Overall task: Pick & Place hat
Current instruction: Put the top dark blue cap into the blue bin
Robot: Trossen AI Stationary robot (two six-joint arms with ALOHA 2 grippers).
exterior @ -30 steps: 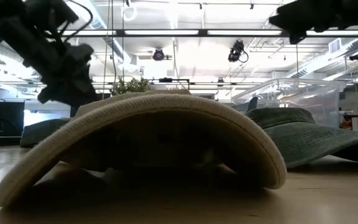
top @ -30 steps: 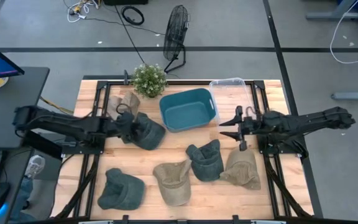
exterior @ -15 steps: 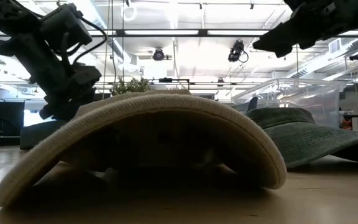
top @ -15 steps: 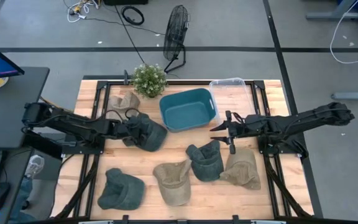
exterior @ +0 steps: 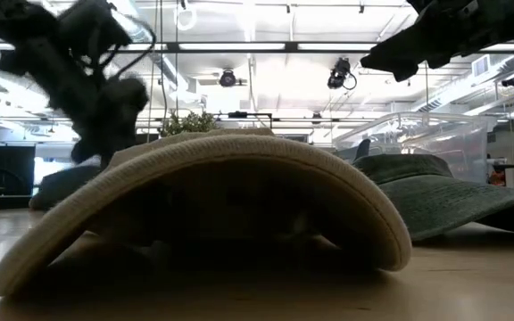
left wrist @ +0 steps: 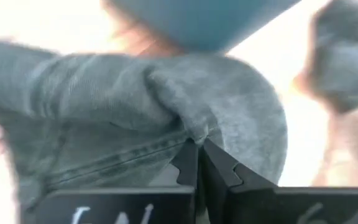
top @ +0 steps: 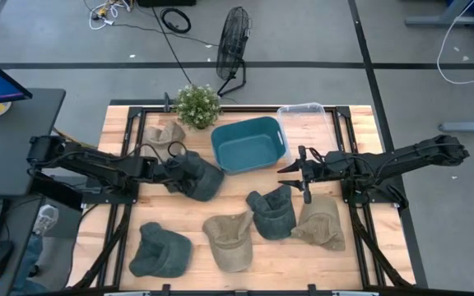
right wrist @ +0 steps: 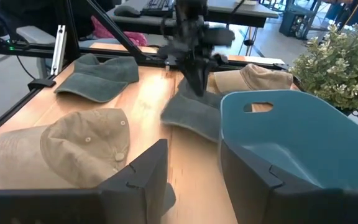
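Dark grey-green cloth cap (top: pixel 197 176) in black left gripper (top: pixel 174 168). Teal plastic bin (top: pixel 250 144). Tan caps (top: pixel 229 238) and grey-green caps (top: pixel 271 212) on pale wooden table (top: pixel 303 255).

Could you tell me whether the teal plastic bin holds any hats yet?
Empty. The high view shows the teal plastic bin's bare floor; the left hand, shut on a dark grey cloth cap, is beside it, outside.

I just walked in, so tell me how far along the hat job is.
Done: nothing looks placed; the teal bin is empty. In hand: the left gripper is shut on a grey hat beside the bin. The right gripper hangs open over the table. Left: that hat and five more on the table.
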